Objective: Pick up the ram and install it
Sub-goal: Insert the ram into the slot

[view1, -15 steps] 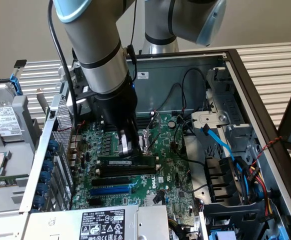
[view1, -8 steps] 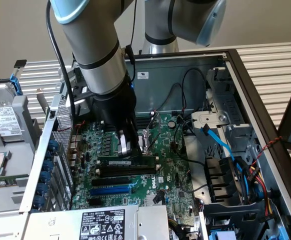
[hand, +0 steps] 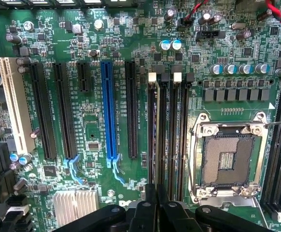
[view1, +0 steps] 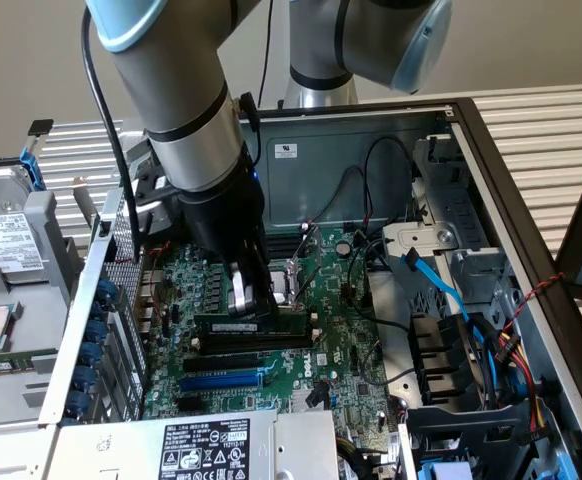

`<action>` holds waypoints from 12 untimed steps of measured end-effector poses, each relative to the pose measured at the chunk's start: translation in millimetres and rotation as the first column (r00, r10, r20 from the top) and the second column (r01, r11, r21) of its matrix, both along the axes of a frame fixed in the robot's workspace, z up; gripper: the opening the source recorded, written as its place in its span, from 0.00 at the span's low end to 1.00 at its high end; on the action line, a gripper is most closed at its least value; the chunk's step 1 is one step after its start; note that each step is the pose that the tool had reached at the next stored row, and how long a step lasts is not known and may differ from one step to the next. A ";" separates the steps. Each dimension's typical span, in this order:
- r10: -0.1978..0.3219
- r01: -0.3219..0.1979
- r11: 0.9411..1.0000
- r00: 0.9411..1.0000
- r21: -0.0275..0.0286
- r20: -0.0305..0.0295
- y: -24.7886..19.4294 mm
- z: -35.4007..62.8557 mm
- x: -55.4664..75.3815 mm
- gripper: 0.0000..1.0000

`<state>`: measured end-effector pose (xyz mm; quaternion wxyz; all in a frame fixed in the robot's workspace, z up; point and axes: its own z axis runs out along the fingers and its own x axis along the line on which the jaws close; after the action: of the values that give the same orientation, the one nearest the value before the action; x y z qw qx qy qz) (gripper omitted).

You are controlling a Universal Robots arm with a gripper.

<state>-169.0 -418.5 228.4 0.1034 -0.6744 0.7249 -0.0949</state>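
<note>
Silver-grey arm point(view1: 186, 100), pale-blue joint caps point(view1: 131, 30), black cable point(view1: 99, 110)

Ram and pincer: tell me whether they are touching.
Touching. In the exterior view the pincer comes down onto the top edge of the ram, which stands in its slot, with no gap between them.

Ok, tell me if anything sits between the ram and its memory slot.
Nothing visible does. The ram stands along a black memory slot, with the fingers gripping its top edge.
</note>
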 end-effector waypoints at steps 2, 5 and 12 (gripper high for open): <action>0.000 0.000 1.000 1.000 -0.002 0.013 0.7 -0.6 -0.5 0.12; 0.000 0.000 1.000 1.000 -0.003 0.029 1.1 -0.7 -1.1 0.12; -0.001 0.001 1.000 0.999 -0.003 0.032 1.1 -2.4 -2.0 0.12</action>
<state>-171.0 -417.4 226.0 0.1139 -0.6727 0.7232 -0.1070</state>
